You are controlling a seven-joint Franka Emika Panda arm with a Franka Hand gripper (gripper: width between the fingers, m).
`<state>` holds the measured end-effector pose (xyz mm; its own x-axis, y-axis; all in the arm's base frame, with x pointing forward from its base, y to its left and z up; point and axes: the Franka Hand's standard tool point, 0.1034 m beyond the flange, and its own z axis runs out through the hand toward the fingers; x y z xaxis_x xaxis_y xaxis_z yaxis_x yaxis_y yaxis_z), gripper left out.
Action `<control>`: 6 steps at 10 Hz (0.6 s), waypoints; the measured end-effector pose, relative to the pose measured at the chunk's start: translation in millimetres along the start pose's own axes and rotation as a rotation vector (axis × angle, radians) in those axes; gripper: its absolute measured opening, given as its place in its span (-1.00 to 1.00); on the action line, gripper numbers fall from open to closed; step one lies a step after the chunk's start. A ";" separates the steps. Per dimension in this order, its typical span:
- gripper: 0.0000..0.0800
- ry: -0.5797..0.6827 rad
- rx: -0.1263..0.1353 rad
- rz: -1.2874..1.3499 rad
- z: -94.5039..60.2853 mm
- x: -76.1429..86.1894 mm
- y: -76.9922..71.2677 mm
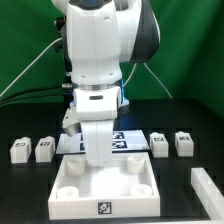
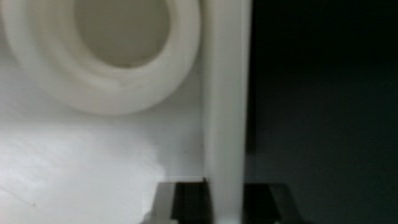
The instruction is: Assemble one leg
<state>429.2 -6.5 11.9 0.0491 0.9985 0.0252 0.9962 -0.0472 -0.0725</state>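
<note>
The jaws straddled the tabletop's (image 1: pixel 70 204) wall (image 2: pixel 226 100), apparently clenched on it, so this looked like positioning, with no leg fetched yet. The next move called for letting go and reaching the leg (image 1: pixel 158 143), which lay untouched on the surface (image 1: pixel 30 195) at two o'clock from the tabletop. Its long axis was unclear, perhaps running twelve-to-six.

- leg at the far left (image 1: pixel 18 150) of the exterior view: small white block; black-and-white tag on its near face; resting on the dark table
- second leg (image 1: pixel 44 149): same kind; just beside the first, not touching it
- third leg (image 1: pixel 159 144): at the exterior view's right; tag facing the camera
- fourth leg (image 1: pixel 183 143): just beside the third, nearer the right edge; all four form a rough row
</note>
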 end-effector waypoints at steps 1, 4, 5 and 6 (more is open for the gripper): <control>-0.84 0.000 0.000 0.000 0.0 0.0 0.1; -0.84 0.000 -0.002 0.000 -0.2 0.0 0.5; -0.84 0.000 -0.002 0.000 -0.2 0.0 0.5; -0.84 0.000 -0.003 0.000 -0.5 0.1 1.2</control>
<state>430.4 -6.4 12.3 0.0489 0.9985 0.0254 0.9965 -0.0471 -0.0691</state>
